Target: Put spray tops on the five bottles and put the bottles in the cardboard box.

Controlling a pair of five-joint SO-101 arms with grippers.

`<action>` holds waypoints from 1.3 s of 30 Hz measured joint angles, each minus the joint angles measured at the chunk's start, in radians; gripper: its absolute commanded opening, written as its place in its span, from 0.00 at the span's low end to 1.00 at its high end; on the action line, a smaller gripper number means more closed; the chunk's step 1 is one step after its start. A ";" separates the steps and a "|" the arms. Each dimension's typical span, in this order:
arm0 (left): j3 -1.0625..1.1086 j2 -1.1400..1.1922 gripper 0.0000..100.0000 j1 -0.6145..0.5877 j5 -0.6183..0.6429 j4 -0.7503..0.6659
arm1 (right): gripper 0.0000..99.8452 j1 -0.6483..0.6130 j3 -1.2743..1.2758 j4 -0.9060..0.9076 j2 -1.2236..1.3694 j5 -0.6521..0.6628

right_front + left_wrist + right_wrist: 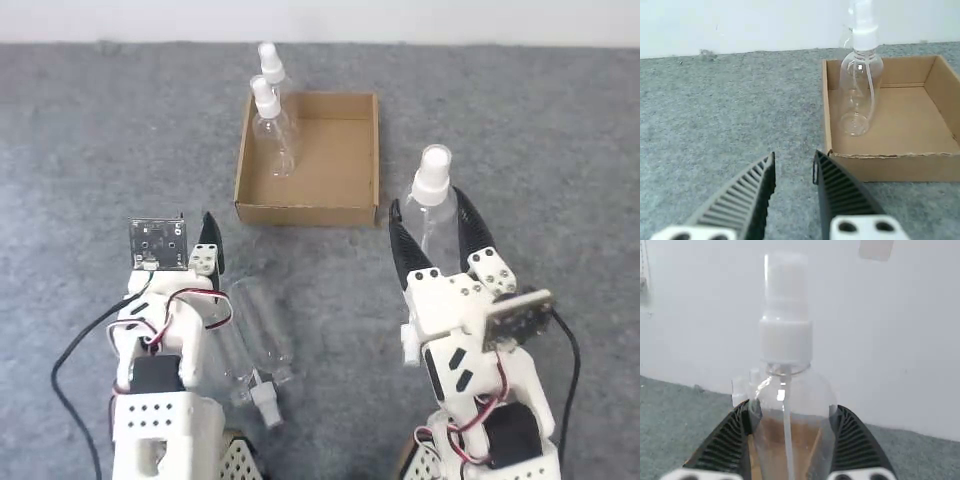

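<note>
My right gripper (437, 238) is shut on a clear bottle (432, 200) with a white spray top, held upright just right of the cardboard box (345, 212). The right wrist view has that bottle (789, 390) between the black fingers (725, 440). Two more topped bottles (274, 135) stand at the box's far left corner, one (857, 95) in front of the other. My left gripper (212, 250) hovers over the carpet in front of the box's left side, open a little (795, 162) with nothing in it.
Two clear bottles (262, 322) lie on the grey carpet beside the left arm, with a white spray top (266, 402) at their near ends. The box's floor (905, 120) is bare to the right of the standing bottles. A white wall runs behind.
</note>
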 measured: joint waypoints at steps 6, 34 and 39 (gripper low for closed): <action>0.000 0.000 0.11 0.000 -0.002 0.000 | 0.01 0.002 -0.055 -0.152 0.212 -0.003; 0.000 0.000 0.11 0.000 -0.006 0.000 | 0.01 -0.107 -0.460 -0.891 1.468 -0.006; 0.000 0.000 0.11 0.000 -0.006 0.000 | 0.01 -0.106 -0.582 -0.965 1.669 -0.006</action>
